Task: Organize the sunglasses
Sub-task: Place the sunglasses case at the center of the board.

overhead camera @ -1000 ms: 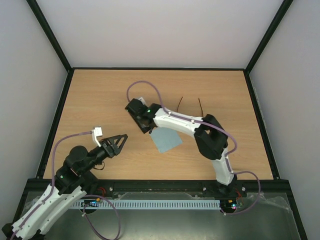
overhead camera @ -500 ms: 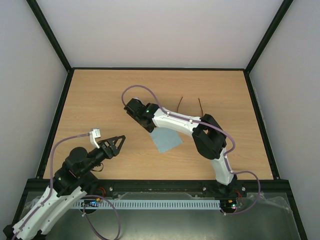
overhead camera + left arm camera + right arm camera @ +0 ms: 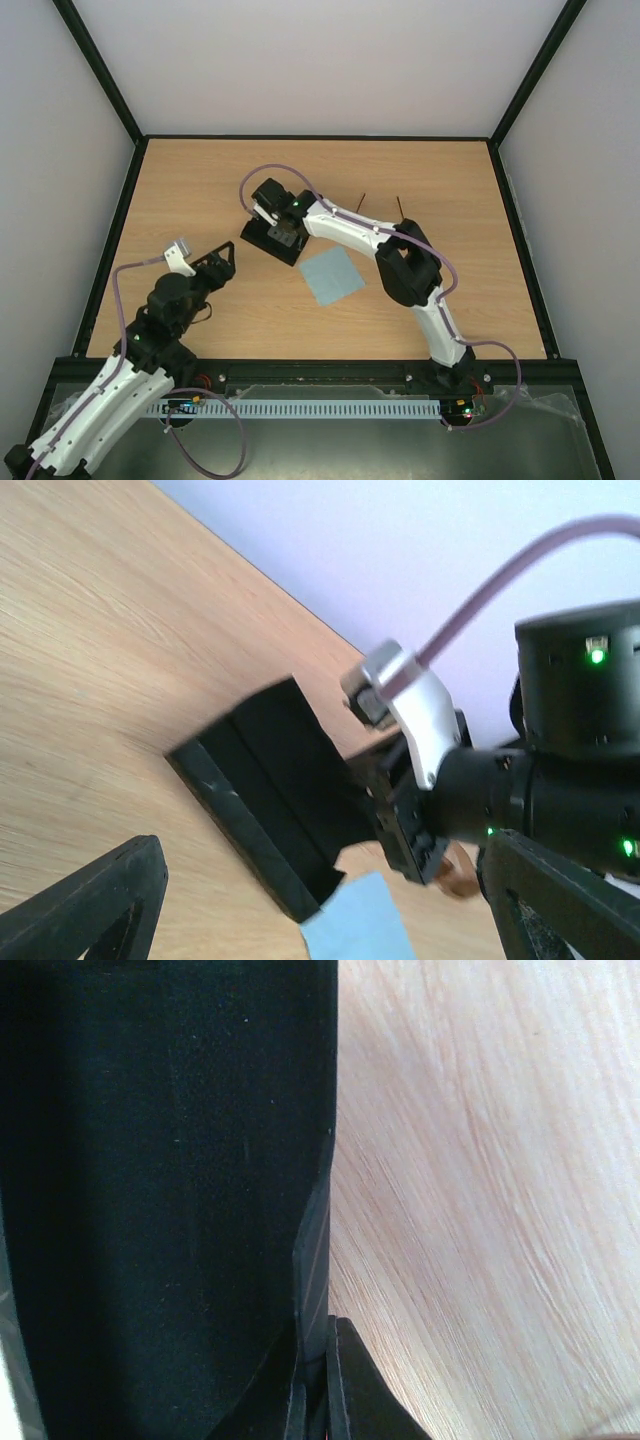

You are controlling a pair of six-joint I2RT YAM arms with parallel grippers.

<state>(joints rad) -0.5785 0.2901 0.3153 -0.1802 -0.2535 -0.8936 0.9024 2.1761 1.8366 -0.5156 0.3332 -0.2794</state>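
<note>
The black case (image 3: 262, 240) lies open left of the table's middle. My right gripper (image 3: 282, 234) is shut on its wall; the right wrist view shows both fingers pinching the thin black edge (image 3: 316, 1290). The case also shows in the left wrist view (image 3: 270, 780). The sunglasses (image 3: 400, 208) lie behind the right arm; only two thin dark temple arms show from above. A bit of amber lens (image 3: 461, 881) shows in the left wrist view. My left gripper (image 3: 222, 262) is open and empty, pointing at the case from the near left.
A light blue cloth (image 3: 332, 276) lies flat just near-right of the case, one corner touching it; it also shows in the left wrist view (image 3: 360, 925). The right arm (image 3: 350, 228) spans the table's middle. A black frame (image 3: 115, 240) borders the table.
My right gripper moved up and left, pulling the case's flap open. My left arm swung forward and turned its gripper toward the case.
</note>
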